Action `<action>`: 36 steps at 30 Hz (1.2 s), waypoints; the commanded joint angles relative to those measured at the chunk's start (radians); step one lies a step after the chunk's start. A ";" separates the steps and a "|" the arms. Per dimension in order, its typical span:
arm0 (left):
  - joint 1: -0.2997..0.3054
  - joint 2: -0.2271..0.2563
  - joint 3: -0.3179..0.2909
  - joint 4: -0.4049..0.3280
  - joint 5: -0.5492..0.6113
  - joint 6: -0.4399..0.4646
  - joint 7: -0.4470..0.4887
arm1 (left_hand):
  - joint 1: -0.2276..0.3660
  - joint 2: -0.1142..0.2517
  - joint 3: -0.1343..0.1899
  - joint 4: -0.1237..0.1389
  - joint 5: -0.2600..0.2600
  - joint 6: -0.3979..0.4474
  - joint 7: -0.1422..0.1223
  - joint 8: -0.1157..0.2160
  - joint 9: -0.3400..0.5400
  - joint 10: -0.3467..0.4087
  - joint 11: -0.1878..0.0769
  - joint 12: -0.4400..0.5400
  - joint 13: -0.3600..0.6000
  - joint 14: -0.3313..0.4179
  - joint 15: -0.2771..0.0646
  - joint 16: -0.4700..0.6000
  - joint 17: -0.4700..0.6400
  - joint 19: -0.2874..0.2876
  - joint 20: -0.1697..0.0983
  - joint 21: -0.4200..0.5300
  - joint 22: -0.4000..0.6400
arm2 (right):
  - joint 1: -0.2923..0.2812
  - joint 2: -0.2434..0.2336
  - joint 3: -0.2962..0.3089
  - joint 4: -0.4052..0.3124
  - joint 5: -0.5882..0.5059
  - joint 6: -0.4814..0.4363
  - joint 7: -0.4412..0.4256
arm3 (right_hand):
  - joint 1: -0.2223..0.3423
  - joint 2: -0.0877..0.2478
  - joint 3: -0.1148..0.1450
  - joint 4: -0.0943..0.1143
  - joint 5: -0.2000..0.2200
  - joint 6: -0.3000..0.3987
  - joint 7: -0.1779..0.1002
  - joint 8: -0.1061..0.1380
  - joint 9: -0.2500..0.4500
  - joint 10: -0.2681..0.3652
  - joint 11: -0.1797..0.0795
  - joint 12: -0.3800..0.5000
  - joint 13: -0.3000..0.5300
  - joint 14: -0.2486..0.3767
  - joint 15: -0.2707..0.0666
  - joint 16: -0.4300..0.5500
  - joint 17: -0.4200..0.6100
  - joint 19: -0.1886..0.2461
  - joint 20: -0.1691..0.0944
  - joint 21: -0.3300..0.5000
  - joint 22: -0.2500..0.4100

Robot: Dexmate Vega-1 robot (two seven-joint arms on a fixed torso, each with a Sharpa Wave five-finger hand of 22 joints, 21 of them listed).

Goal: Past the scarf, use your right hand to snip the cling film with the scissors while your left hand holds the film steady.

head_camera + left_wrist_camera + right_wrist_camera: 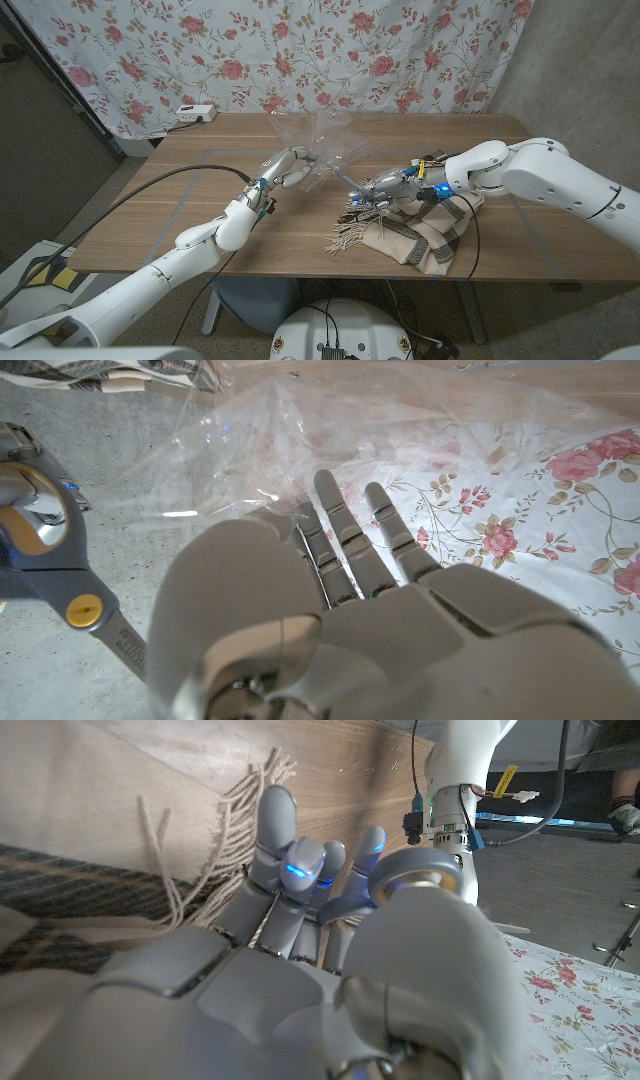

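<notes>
Left hand [287, 166] grips a crumpled sheet of clear, glossy cling film [325, 140], holding it raised above the wooden worktop [200, 200]. Right hand [405, 184] is closed around the scissors [362, 190], whose grey blades with a yellow pivot reach toward the film. Beneath the right hand lies a soft beige checked scarf [420, 238] with a fringed edge.

A clear, crinkled sheet of cling film [322, 140] stands raised above the wooden tabletop [200, 200]. Grey-handled metal scissors [362, 190] with a yellow pivot point their blades toward the film's lower edge. A beige plaid fringed fabric scarf [415, 238] lies rumpled just beside them.
</notes>
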 commanded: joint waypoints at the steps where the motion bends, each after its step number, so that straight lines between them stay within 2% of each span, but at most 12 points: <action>1: 0.009 -0.021 -0.017 0.026 0.000 -0.023 0.061 | -0.008 0.002 0.001 -0.008 0.000 0.001 0.003 0.003 0.002 0.006 0.000 0.005 0.001 0.002 -0.007 -0.001 0.004 -0.005 -0.001 0.008 0.001 | -0.033 -0.008 0.053 0.006 0.052 0.042 -0.044 | 0.000 0.007 0.017 -0.002 -0.001 0.009 0.000 0.008 0.006 0.136 -0.128 0.016 0.028 0.013 -0.057 0.005 0.002 0.002 -0.096 0.009 0.011; 9: -0.033 -0.034 -0.007 0.058 0.029 -0.046 0.084 | -0.008 0.002 -0.001 -0.010 -0.002 0.001 0.006 0.001 -0.001 0.008 0.000 0.004 -0.003 0.005 -0.008 -0.002 0.004 -0.007 -0.001 0.012 0.001 | 0.008 0.025 0.024 0.058 0.033 0.038 -0.035 | -0.004 0.003 0.036 -0.008 -0.002 0.013 0.001 0.010 0.001 0.138 -0.134 0.034 0.075 0.020 -0.058 0.014 0.004 0.007 -0.096 0.021 0.034; 13: -0.041 -0.039 -0.004 0.078 0.023 -0.065 0.092 | -0.008 0.002 -0.002 -0.011 -0.003 0.001 0.006 0.000 -0.001 0.008 0.000 0.005 -0.002 0.007 -0.008 -0.001 0.006 -0.008 -0.001 0.013 0.001 | 0.024 0.039 0.012 0.077 0.030 0.028 -0.035 | -0.009 0.001 0.054 -0.014 -0.002 0.012 0.002 0.015 0.002 0.145 -0.145 0.045 0.108 0.031 -0.058 0.026 0.005 0.009 -0.096 0.023 0.053; 20: -0.048 -0.037 -0.007 0.115 0.011 -0.099 0.107 | -0.008 0.002 -0.004 -0.013 -0.004 0.000 0.005 0.000 0.000 0.010 0.000 0.006 -0.003 0.007 -0.008 -0.002 0.007 -0.009 -0.001 0.015 0.000 | 0.044 0.065 -0.011 0.106 0.003 0.033 -0.038 | -0.013 0.000 0.067 -0.019 -0.002 0.012 0.002 0.018 0.002 0.147 -0.154 0.059 0.143 0.037 -0.058 0.036 0.006 0.010 -0.096 0.023 0.066; 30: -0.049 -0.034 -0.016 0.135 0.003 -0.135 0.119 | -0.008 0.003 -0.007 -0.015 -0.005 -0.001 0.009 0.000 0.001 0.010 0.000 0.007 -0.001 0.008 -0.006 -0.003 0.010 -0.013 0.001 0.019 0.000 | 0.036 0.087 -0.007 0.119 0.008 0.048 -0.058 | -0.023 -0.004 0.085 -0.025 -0.003 0.010 0.000 0.024 0.005 0.151 -0.169 0.074 0.188 0.049 -0.059 0.052 0.006 0.018 -0.095 0.025 0.087; 34: -0.052 -0.034 -0.018 0.151 -0.003 -0.149 0.121 | -0.009 0.004 -0.008 -0.015 -0.006 -0.002 0.009 -0.002 -0.001 0.010 0.000 0.007 -0.001 0.011 -0.005 -0.004 0.008 -0.014 0.001 0.021 0.000 | 0.035 0.095 -0.004 0.121 0.019 0.035 -0.078 | -0.034 -0.005 0.095 -0.026 -0.004 0.007 -0.002 0.028 0.007 0.179 -0.195 0.107 0.231 0.062 -0.059 0.063 0.006 0.021 -0.095 0.023 0.098; 35: -0.054 -0.036 -0.017 0.157 -0.001 -0.153 0.125 | -0.008 0.004 -0.008 -0.016 -0.006 0.000 0.008 -0.002 -0.001 0.010 0.000 0.007 -0.002 0.010 -0.003 -0.004 0.009 -0.014 0.001 0.022 0.000 | 0.042 0.094 -0.010 0.121 0.010 0.033 -0.074 | -0.044 -0.007 0.105 -0.028 -0.004 0.007 -0.004 0.030 0.004 0.197 -0.215 0.140 0.253 0.072 -0.059 0.072 0.006 0.030 -0.094 0.025 0.110; 36: -0.056 -0.037 -0.016 0.164 0.001 -0.158 0.129 | -0.008 0.004 -0.008 -0.016 -0.006 0.002 0.013 -0.002 -0.002 0.010 0.000 0.006 -0.003 0.009 -0.004 -0.004 0.009 -0.015 0.001 0.022 0.000 | 0.045 0.094 -0.014 0.120 0.004 0.029 -0.076 | -0.048 -0.007 0.111 -0.030 -0.004 0.001 -0.002 0.036 0.013 0.213 -0.224 0.161 0.256 0.080 -0.060 0.077 0.006 0.041 -0.094 0.035 0.134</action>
